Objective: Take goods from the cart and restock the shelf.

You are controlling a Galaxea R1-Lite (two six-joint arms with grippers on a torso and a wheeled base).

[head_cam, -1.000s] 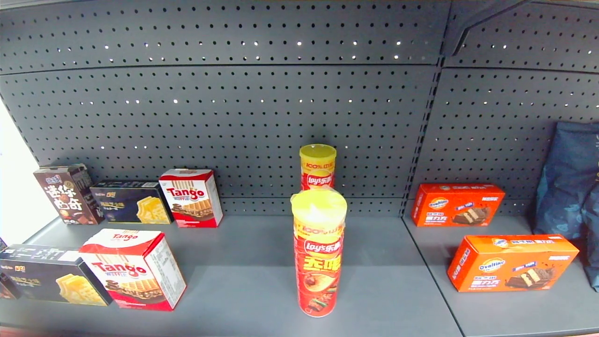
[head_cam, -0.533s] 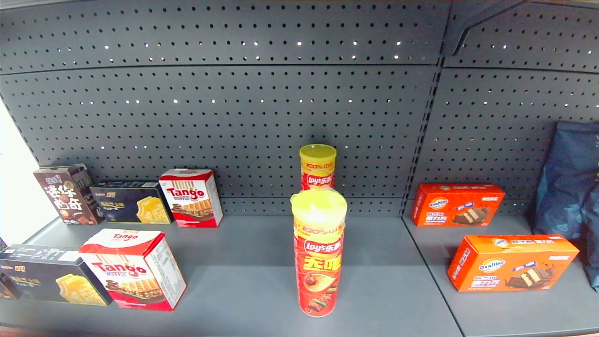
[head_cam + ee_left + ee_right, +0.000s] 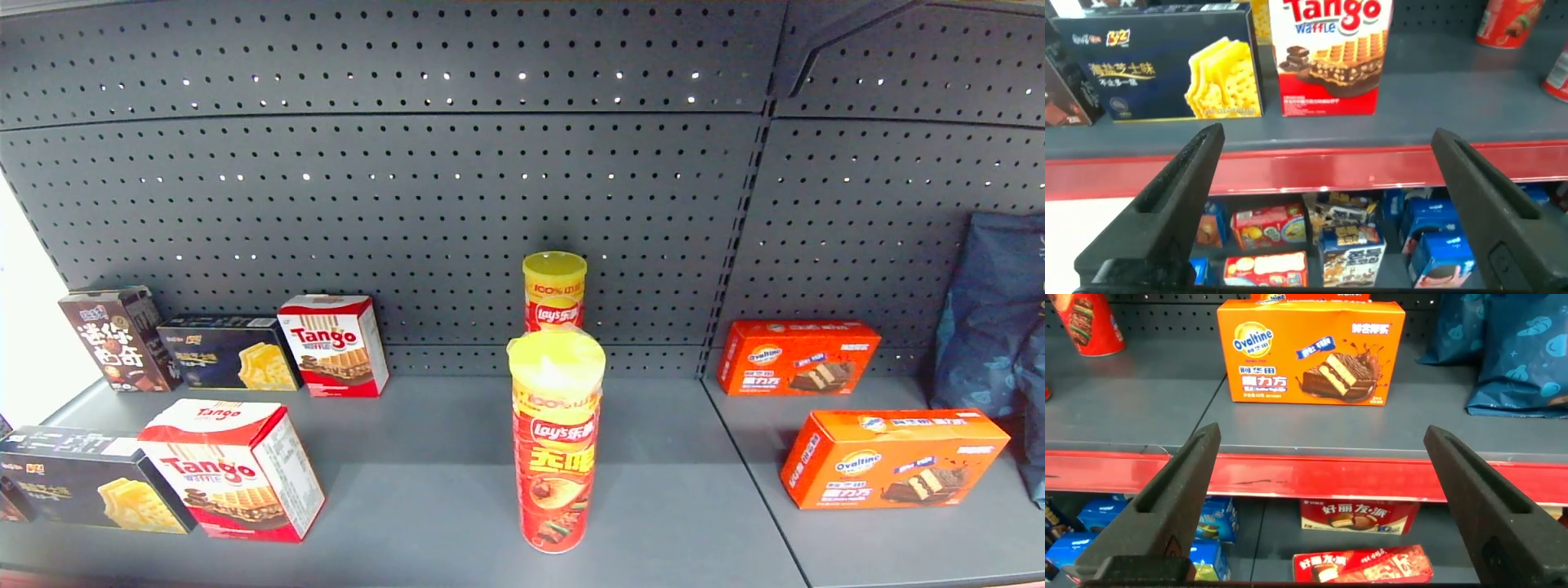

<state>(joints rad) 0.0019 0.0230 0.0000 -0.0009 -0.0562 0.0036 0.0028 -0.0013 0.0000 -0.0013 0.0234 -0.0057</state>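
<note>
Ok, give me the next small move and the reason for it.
Probably pull both arms back from the shelf to fetch stock: the left gripper and right gripper are open and empty, in front of its red front edge, so there is nothing to place yet.

- Grey metal shelf deck (image 3: 424, 482) lies bare between red-and-white wafer carton (image 3: 233, 474) and tall red yellow-lidded crisp tube (image 3: 555, 445).
- Also bare from tube to orange cardboard box (image 3: 894, 457).

Shelf (image 3: 424, 490) matt grey metal; wafer box (image 3: 233, 474) glossy cardboard; crisp can (image 3: 555, 457) shiny film wrap.
</note>
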